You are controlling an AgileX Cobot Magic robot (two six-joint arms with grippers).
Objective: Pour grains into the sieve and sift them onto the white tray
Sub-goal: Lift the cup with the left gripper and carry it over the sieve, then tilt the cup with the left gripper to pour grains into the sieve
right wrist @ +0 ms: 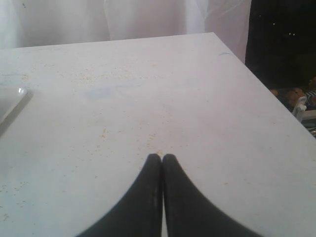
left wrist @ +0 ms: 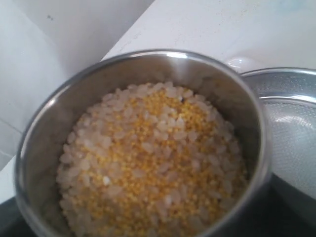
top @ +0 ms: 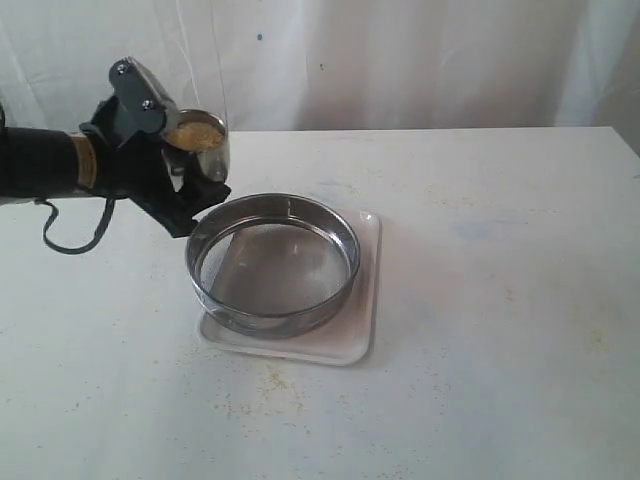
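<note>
Steel cup [top: 207, 152] of unpoured grains [top: 196, 132] is pinched by left end effector [top: 172, 150], 10 o'clock of empty sieve [top: 272, 262]; right end effector [right wrist: 162, 159] is pressed together.

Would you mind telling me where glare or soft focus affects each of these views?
Exterior view: even, hazy light, with reflections streaking the sieve wall. Left wrist view: the grains are sharp, a glare spot sits on the cup rim, the sieve beyond is soft. Right wrist view: the right claw is a featureless dark shape, and the white tray corner carries a highlight.
</note>
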